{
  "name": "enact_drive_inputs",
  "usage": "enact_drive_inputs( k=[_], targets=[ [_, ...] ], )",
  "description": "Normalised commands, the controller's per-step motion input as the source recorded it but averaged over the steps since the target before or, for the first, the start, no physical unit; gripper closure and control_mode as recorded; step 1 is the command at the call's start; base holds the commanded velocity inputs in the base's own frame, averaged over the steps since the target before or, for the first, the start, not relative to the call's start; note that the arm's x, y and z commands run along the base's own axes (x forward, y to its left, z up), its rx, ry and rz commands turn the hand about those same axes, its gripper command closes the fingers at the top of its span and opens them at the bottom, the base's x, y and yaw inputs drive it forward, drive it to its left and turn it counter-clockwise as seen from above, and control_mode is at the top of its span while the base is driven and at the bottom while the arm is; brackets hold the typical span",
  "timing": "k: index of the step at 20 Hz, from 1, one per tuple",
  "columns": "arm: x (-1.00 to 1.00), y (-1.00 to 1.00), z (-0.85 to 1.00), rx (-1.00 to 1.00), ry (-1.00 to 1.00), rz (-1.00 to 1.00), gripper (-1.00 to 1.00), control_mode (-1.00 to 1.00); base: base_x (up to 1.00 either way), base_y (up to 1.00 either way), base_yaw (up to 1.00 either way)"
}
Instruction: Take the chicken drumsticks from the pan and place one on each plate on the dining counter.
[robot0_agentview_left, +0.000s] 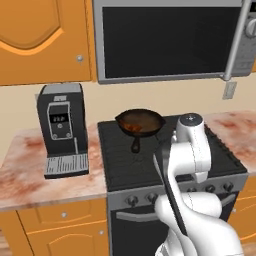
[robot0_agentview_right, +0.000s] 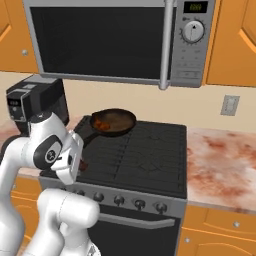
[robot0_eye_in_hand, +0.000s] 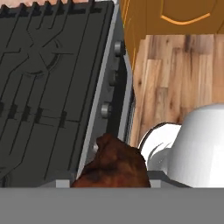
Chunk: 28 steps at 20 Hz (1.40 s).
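Note:
The dark pan (robot0_agentview_left: 140, 122) (robot0_agentview_right: 113, 121) sits at the back left of the stove, handle pointing forward. Orange-brown meat lies in it (robot0_agentview_left: 134, 127) (robot0_agentview_right: 101, 124). My gripper (robot0_agentview_right: 80, 165) (robot0_eye_in_hand: 111, 179) hangs low over the stove's front left edge, shut on a dark brown chicken drumstick (robot0_eye_in_hand: 114, 164) (robot0_agentview_right: 83, 164), which shows between my fingertips in the hand view. In the left base view my own arm hides the hand. The plates and the dining counter are out of view.
The black stove (robot0_agentview_left: 165, 155) (robot0_agentview_right: 145, 155) (robot0_eye_in_hand: 48, 78) has a row of knobs along its front. A coffee machine (robot0_agentview_left: 62, 130) (robot0_agentview_right: 35, 102) stands left of it on the marbled worktop (robot0_agentview_left: 30, 170) (robot0_agentview_right: 220, 165). A microwave (robot0_agentview_right: 115, 42) hangs above. Wooden floor (robot0_eye_in_hand: 183, 74) lies below.

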Motion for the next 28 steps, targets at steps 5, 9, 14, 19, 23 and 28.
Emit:
enact_drive_inputs(
  k=[5,9,14,19,23,28],
  targets=[
    [0.00,0.00,0.00,0.00,0.00,0.00,1.00,1.00,-0.50,0.00,0.29],
    [0.00,0.00,0.00,0.00,0.00,0.00,1.00,1.00,-0.34,0.06,0.42],
    [0.00,0.00,0.00,0.00,0.00,0.00,1.00,1.00,-0.16,0.05,0.53],
    [0.00,0.00,0.00,0.00,0.00,0.00,1.00,1.00,-0.04,0.02,0.62],
    [0.00,0.00,0.00,0.00,0.00,0.00,1.00,1.00,0.00,0.00,0.69],
    [0.00,0.00,0.00,0.00,0.00,0.00,1.00,1.00,0.00,0.00,0.72]
  ],
)
